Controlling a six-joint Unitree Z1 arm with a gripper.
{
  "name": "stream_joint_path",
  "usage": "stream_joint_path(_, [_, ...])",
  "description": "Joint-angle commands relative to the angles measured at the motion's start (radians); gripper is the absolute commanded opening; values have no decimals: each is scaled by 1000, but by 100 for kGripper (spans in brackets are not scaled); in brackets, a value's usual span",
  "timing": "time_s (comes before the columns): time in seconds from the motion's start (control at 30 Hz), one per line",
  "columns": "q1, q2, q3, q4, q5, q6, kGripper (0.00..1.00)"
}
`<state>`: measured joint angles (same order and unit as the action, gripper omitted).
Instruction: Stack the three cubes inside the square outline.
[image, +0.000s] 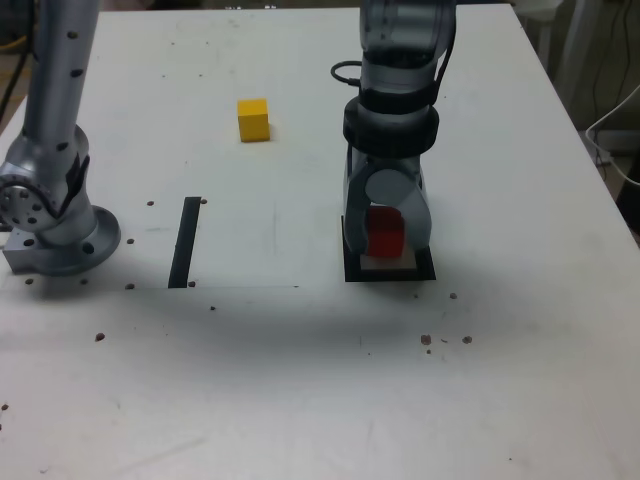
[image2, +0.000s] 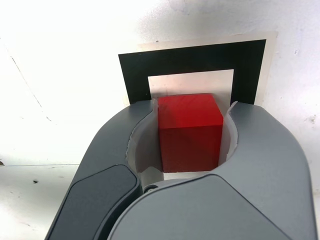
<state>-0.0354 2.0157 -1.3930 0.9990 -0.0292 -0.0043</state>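
1. The pale tabletop (image: 270, 370) fills most of the exterior view, scattered with small dark specks, with a thin seam line crossing it around mid-height on the left.
2. My arm (image: 400, 60) comes down from the upper edge of the exterior view, right of centre, grey with dark bands. A thin black cable (image: 345, 72) loops out on its left side.
3. A grey jointed column (image: 62, 140) stands at the left edge of the exterior view, its rounded foot on the table.
4. My claw (image2: 190, 132) points down right of the middle of the exterior view. I have its two curved sides closed on the red cube, one against each side of it.
5. The square outline (image2: 192, 59), a thick black frame with a white centre, lies flat beneath my claw, right of centre in the exterior view. My claw hides part of it from both cameras.
6. The black strip (image: 185, 242) lies left of centre in the exterior view, well apart from the outline and nearly upright in the picture.
7. The red cube (image2: 191, 132) sits between the sides of my claw, over the white centre of the outline. I cannot tell whether its underside touches anything.
8. The yellow cube (image: 254, 120) rests on the table in the upper left part of the exterior view, well apart from my claw and above the strip in the picture.
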Motion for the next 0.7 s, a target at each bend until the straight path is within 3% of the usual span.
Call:
stream_joint_path(0.0, [-1, -14, 1, -6, -1, -2, 26])
stream_joint_path(0.2, [-1, -21, 9, -24, 1, -2, 30])
stream_joint_path(0.43, [-2, -21, 21, -26, -2, -2, 59])
stream_joint_path(0.67, [-1, -23, 23, -27, -2, 4, 75])
